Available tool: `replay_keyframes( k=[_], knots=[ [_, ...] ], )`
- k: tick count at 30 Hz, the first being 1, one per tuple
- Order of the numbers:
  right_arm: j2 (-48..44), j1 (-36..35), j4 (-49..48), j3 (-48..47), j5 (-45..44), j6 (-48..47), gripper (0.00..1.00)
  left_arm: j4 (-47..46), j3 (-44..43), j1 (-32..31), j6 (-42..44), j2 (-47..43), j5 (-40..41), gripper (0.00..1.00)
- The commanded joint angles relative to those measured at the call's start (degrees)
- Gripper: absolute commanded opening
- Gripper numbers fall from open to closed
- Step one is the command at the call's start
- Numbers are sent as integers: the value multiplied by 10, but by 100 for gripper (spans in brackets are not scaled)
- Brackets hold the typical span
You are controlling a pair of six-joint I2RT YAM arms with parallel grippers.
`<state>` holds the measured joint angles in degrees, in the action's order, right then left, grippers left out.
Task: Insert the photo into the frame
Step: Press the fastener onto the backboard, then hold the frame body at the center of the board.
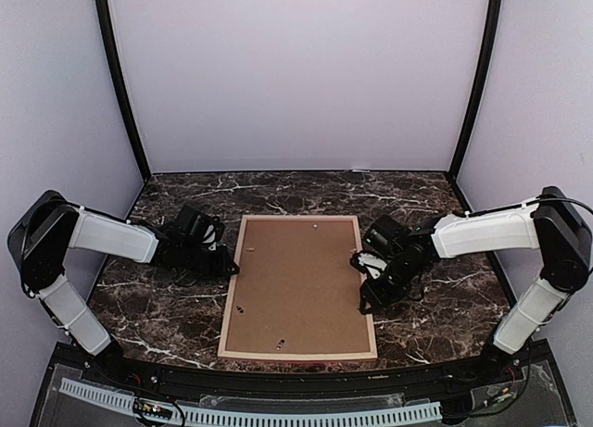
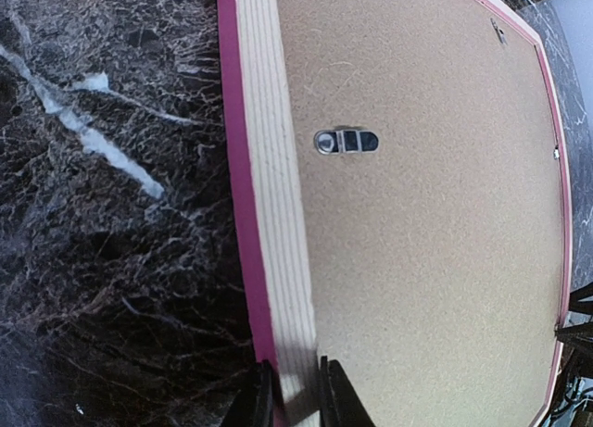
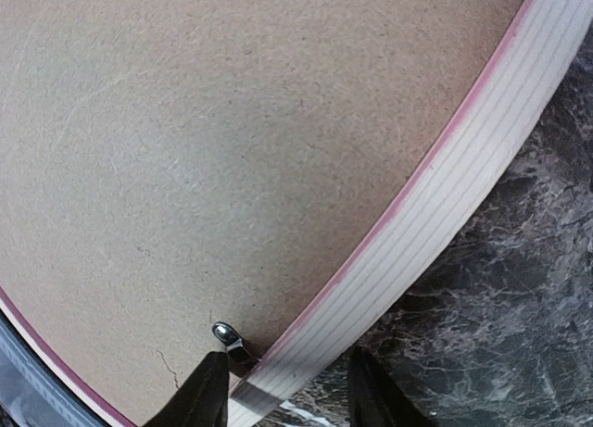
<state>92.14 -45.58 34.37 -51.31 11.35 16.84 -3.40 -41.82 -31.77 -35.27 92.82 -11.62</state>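
The frame (image 1: 296,356) lies back-up on the dark marble table (image 1: 157,307).

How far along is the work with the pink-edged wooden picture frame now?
Looks done: the pink-edged wooden frame lies face down with the brown backing board seated in it; the photo is not visible, perhaps underneath. In hand: the left gripper pinches the left rail, and the right gripper straddles the right rail beside a small metal tab. Left: probably securing the tabs.

The frame (image 1: 296,356) shows pale bare wood edged in pink-red; the backing board (image 1: 298,283) is plain brown (faintly speckled). The table (image 1: 157,307) is dark marble, white-veined.
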Motion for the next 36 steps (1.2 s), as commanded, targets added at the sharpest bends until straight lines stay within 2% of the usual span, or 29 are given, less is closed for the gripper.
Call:
replay_keyframes(
  k=[1, 8, 14, 21, 25, 27, 32, 36],
  knots=[
    [-10, 13, -16, 5, 13, -2, 47, 25, 14, -3, 9, 3, -12, 0],
    [-12, 47, -49, 16, 22, 37, 53, 23, 17, -3, 8, 2, -13, 0],
    [12, 67, -79, 5, 40, 65, 53, 24, 20, -3, 8, -5, -13, 0],
    [53, 68, -89, -26, 27, 84, 47, 25, 17, -3, 10, -10, -13, 1],
    [70, 73, -84, -39, -5, 103, 37, 30, 12, -3, 15, -13, -15, 5],
    [73, 75, -77, -42, -24, 112, 35, 31, 7, -3, 19, -14, -17, 11],
    [70, 77, -66, -42, -37, 117, 24, 51, -8, -3, 31, -27, -19, 44],
    [62, 77, -60, -37, -38, 115, 19, 69, -31, -3, 49, -36, -4, 55]
  ],
)
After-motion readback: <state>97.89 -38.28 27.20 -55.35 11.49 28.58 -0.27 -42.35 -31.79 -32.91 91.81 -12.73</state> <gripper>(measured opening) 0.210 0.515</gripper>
